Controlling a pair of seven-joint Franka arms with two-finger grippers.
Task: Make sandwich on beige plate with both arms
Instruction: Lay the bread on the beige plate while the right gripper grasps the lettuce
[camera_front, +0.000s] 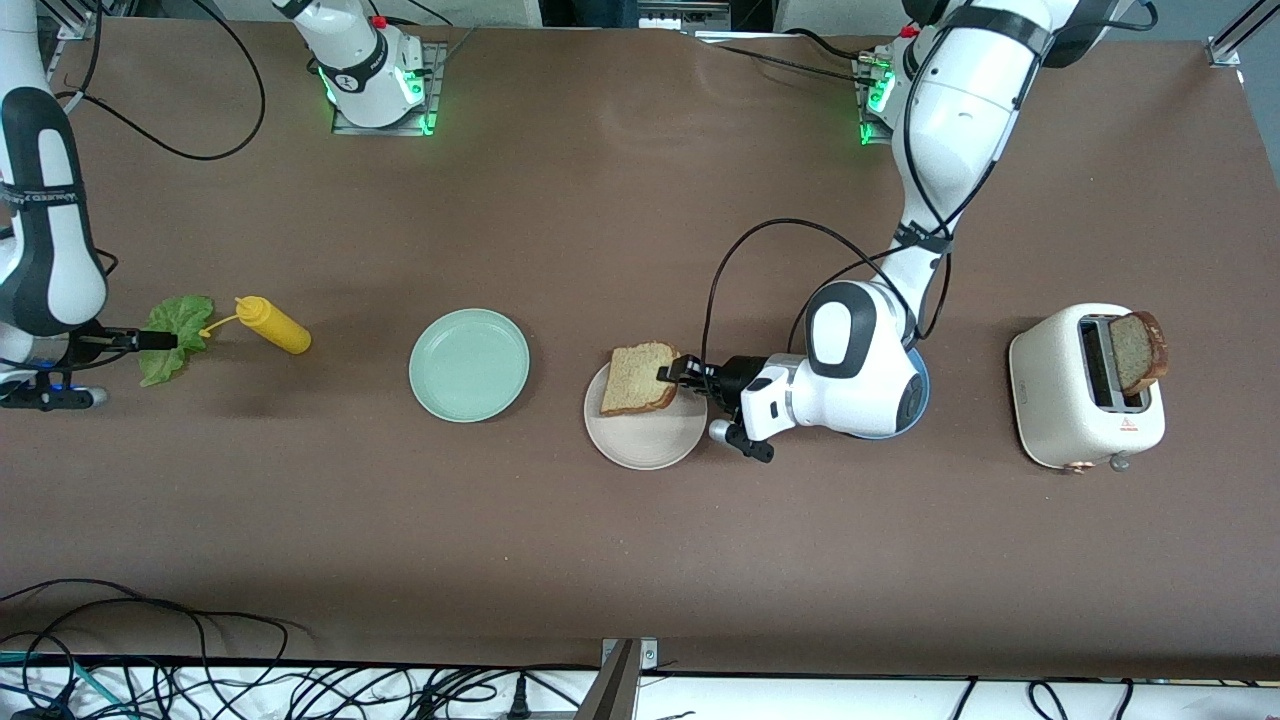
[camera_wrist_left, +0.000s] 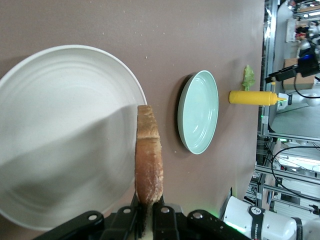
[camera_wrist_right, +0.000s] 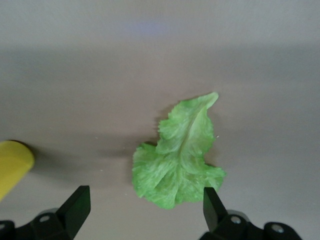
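My left gripper (camera_front: 672, 375) is shut on the crust edge of a tan bread slice (camera_front: 640, 378), held over the beige plate (camera_front: 645, 445). In the left wrist view the slice (camera_wrist_left: 148, 160) shows edge-on, pinched at the left gripper (camera_wrist_left: 150, 212), above the plate (camera_wrist_left: 60, 125). A second, darker slice (camera_front: 1140, 352) sticks up from the white toaster (camera_front: 1085, 400). At the right arm's end of the table lies the green lettuce leaf (camera_front: 178, 335). My right gripper (camera_front: 140, 345) hangs open over it. Its fingers straddle the leaf's (camera_wrist_right: 180, 160) near end at the right gripper (camera_wrist_right: 145, 207), holding nothing.
A mint green plate (camera_front: 469, 364) sits between the beige plate and a yellow squeeze bottle (camera_front: 273, 325), which lies beside the lettuce. A blue plate's rim (camera_front: 922, 392) shows under my left wrist. Cables run along the table's edge nearest the camera.
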